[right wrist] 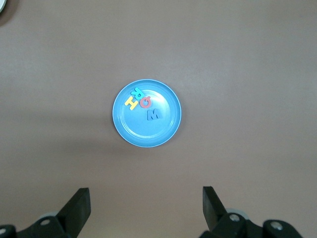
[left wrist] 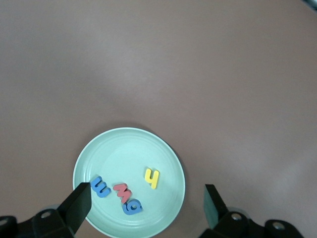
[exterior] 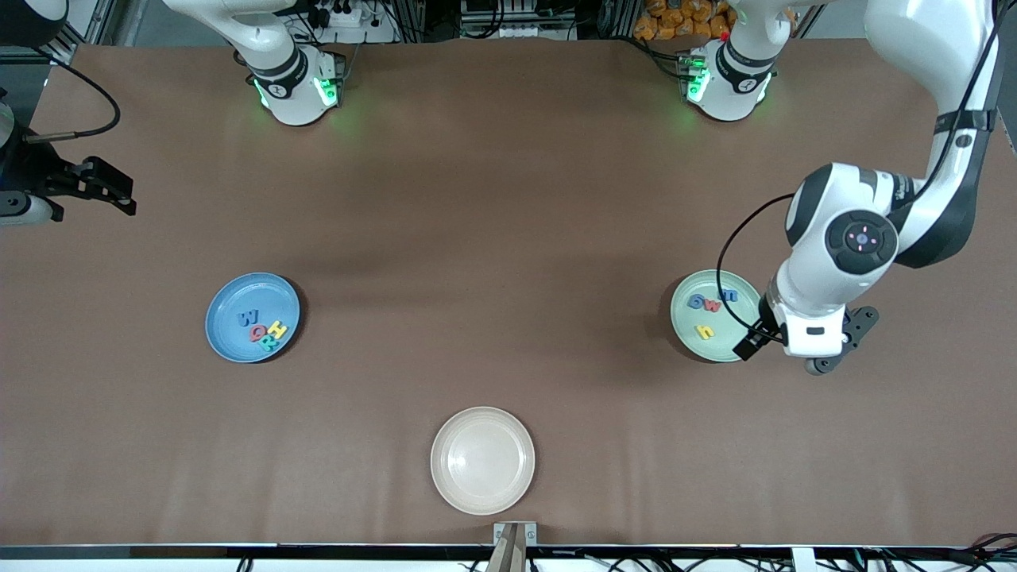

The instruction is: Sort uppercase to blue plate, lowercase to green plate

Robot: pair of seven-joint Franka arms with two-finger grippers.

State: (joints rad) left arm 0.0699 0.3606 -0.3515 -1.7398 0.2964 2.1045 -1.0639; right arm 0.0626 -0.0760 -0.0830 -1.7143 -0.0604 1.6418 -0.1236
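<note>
- The blue plate [exterior: 253,318] sits at mid-left of the front view and holds all four uppercase letters [exterior: 261,327], bunched toward its lower right.
- The green plate [exterior: 715,315] sits at mid-right and holds the four lowercase letters [exterior: 712,302]; g, w and m form a row, with the yellow h [exterior: 704,331] apart and lower in frame.
- A cream plate [exterior: 482,460] at bottom centre is bare.
- The left gripper [exterior: 794,357] hangs over the green plate's rim, jaws wide apart and holding nothing.
- The right gripper [exterior: 111,192], at the upper-left edge of the frame, waits with its fingers [right wrist: 79,208] spread and nothing between them.
- Sorting looks complete; the main risk I see is the left gripper dipping as it pulls away, clipping the rim and scattering the letters.
- The g-w-m row runs roughly across the frame; the uppercase cluster shows no single axis.
</note>
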